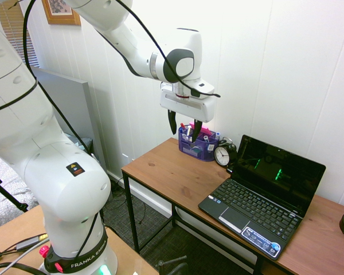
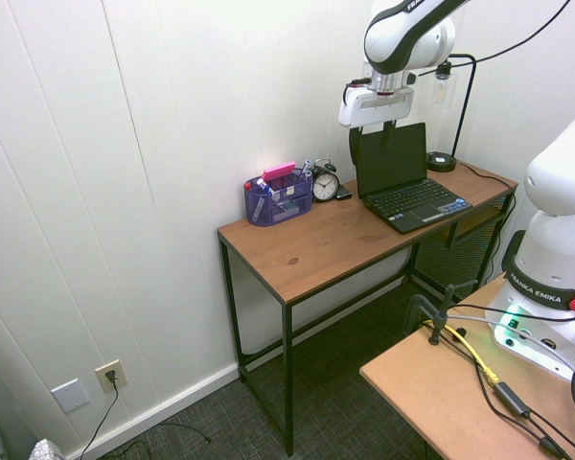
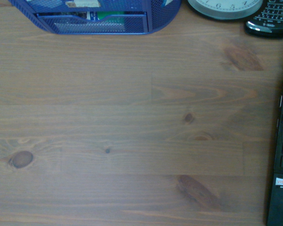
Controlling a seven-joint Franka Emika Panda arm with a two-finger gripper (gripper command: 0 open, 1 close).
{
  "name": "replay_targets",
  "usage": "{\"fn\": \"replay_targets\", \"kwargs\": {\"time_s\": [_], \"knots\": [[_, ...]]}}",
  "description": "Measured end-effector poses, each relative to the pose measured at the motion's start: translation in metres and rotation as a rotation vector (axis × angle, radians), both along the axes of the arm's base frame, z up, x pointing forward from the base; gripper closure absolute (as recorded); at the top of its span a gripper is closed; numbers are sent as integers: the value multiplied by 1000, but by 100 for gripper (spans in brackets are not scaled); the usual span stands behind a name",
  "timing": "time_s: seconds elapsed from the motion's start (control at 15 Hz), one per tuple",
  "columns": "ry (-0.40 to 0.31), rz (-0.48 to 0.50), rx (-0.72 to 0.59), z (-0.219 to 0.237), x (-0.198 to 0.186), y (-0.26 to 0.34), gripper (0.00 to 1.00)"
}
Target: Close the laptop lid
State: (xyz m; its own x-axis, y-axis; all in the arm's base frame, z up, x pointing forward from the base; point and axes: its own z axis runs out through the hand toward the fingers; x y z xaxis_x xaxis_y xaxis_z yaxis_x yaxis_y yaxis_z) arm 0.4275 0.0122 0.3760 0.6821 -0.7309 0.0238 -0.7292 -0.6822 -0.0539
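Hovering with two fingers (image 1: pixel 197 130) spread wide and holding nothing, one gripper (image 1: pixel 185 121) faces one wooden desk top (image 2: pixel 391 158).

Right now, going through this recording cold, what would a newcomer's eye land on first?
Probably the open black laptop on the wooden desk, its dark lid raised and showing green glints. Next, the white arm's gripper, hanging above the desk with its black fingers apart and nothing between them. Then the purple mesh organizer with a bright pink item on top, beside a round alarm clock near the wall.
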Motion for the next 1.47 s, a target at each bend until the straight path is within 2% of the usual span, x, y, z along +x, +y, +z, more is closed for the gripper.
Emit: {"fn": "replay_targets", "kwargs": {"time_s": [0.2, 0.47, 0.67, 1.07, 1.27, 1.33, 1.47], "knots": [[1, -13, -13, 1, 0, 3, 0], [-61, -46, -36, 28, 19, -12, 0], [-122, -90, -94, 50, 50, -47, 0], [-217, -171, -150, 61, 128, -119, 0], [-229, -219, -156, 54, 152, -160, 0], [-228, -229, -151, 51, 158, -170, 100], [-225, -251, -135, 48, 167, -189, 100]]}}
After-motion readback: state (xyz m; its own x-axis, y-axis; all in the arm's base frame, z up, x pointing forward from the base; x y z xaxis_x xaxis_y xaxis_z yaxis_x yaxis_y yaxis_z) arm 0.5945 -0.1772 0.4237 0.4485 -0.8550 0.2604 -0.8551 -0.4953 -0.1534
